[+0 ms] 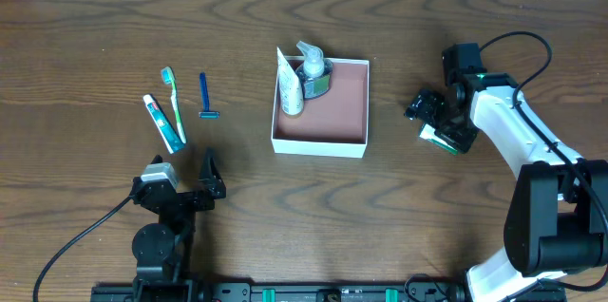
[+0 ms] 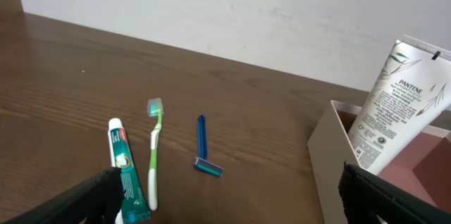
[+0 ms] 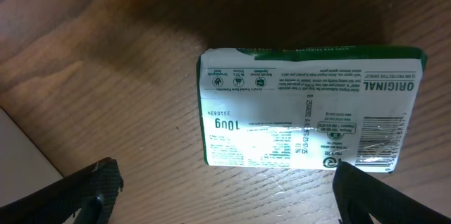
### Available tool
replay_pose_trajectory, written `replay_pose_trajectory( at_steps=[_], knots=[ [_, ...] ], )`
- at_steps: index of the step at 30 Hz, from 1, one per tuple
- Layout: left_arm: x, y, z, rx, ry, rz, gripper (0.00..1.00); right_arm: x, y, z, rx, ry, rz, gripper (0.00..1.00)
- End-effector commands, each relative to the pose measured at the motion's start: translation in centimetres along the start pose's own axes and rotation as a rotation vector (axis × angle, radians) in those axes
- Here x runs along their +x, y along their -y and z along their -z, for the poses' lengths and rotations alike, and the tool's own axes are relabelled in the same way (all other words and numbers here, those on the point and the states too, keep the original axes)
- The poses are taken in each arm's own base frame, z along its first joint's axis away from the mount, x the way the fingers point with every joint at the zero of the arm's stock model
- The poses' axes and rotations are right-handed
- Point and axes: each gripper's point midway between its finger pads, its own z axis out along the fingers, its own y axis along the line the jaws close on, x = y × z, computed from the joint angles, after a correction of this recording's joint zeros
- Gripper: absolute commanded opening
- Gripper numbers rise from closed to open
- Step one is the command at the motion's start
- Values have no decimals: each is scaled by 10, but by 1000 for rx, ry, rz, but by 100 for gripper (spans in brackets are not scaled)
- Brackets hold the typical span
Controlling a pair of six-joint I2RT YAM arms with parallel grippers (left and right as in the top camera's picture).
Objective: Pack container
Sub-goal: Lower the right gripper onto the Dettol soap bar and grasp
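Note:
The container, a white box with a pinkish-brown inside, sits mid-table. It holds a white Pantene tube and a pump bottle at its far left corner. My right gripper is open, just right of the box, above a green-and-white soap packet lying flat on the table. Its fingers straddle the packet's near edge without touching it. My left gripper is open and empty near the table's front. A toothpaste tube, a green toothbrush and a blue razor lie beyond it.
The toothpaste, toothbrush and razor lie side by side left of the box. The box wall and the tube show at the right of the left wrist view. A box corner shows at the right wrist view's left edge.

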Motion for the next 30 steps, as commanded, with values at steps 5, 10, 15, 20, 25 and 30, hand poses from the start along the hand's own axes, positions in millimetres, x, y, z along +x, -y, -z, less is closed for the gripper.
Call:
replay_pose_trajectory(
  at_steps=[5,10,15,20,25,30],
  knots=[
    [19,-7,-3,-20,-44,-15,98,0,10,9,67,-9,49,96],
    [19,-7,-3,-20,-44,-15,98,-12,24,28,156,17,94,99],
    [19,-7,-3,-20,-44,-15,98,-18,24,24,149,29,161,99],
    [19,-7,-3,-20,-44,-15,98,-24,29,13,176,26,186,99],
    [19,-7,-3,-20,-44,-15,98,-30,22,0,155,29,244,99],
    [19,-7,-3,-20,-44,-15,98,-32,22,-11,161,22,244,99]
  ],
)
